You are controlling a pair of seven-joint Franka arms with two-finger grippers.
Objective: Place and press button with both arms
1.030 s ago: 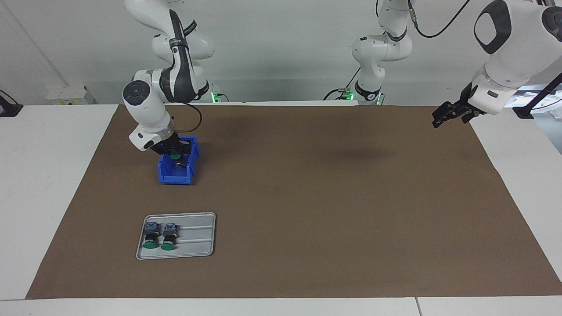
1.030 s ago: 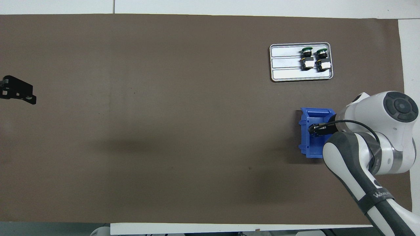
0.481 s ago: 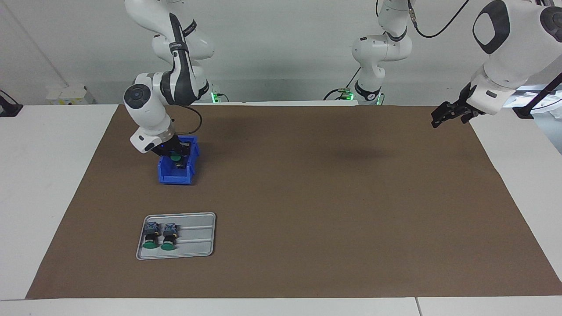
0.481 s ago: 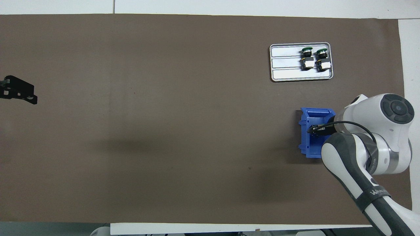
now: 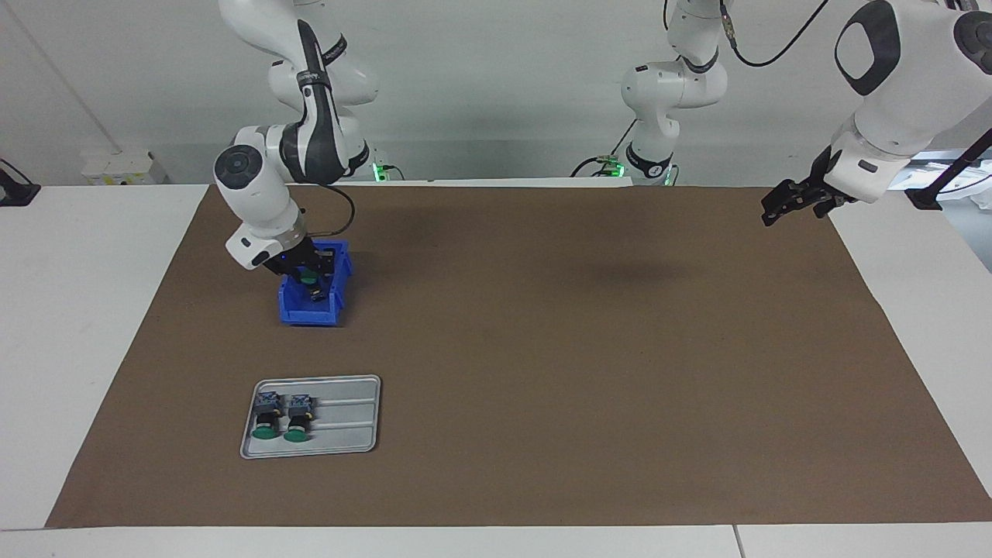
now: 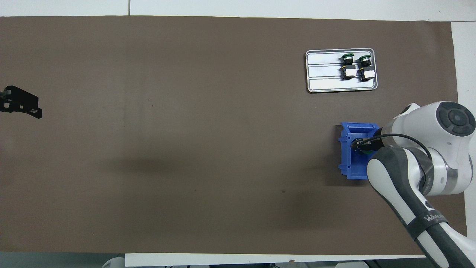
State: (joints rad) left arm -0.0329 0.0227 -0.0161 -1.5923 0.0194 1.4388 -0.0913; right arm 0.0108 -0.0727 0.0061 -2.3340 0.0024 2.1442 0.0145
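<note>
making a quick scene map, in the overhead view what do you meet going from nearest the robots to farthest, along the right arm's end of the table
right gripper down in the blue bin, over a green-capped button → metal tray → two buttons lying side by side in the tray

The left gripper waits at the other end.

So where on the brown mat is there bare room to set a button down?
Bare: the middle of the brown paper mat and its whole left-arm end, where the left gripper waits. Also the grey metal tray's strip beside its two green-capped buttons. Crowded: the blue plastic bin, with the right gripper in it.
</note>
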